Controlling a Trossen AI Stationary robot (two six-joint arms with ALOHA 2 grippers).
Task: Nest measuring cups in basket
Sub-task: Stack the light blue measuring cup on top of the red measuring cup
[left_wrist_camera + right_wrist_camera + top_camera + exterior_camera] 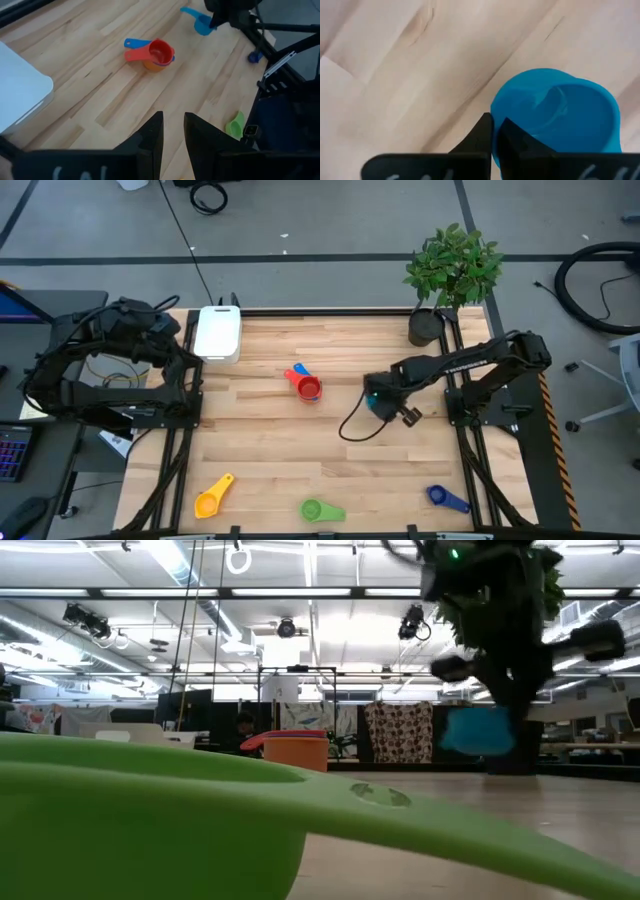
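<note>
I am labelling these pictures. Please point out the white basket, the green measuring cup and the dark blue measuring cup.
white basket [218, 333]: high view, on its flat top.
green measuring cup [312, 509]: high view, on its round bowl.
dark blue measuring cup [436, 495]: high view, on its bowl.

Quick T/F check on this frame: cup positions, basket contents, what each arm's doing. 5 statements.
1. The right gripper is shut on a light blue cup. True.
2. The basket already holds nested cups. False: nothing shows in it; the red cup stack sits on the table mid-board.
3. The green cup, yellow cup and dark blue cup lie along the table's near edge. True.
4. The left gripper holds the red cup. False: it holds nothing, parked by the table's left edge, its fingers slightly apart.
5. The plant pot stands at the table's left rear corner. False: right rear; the basket is at the left rear.
</note>
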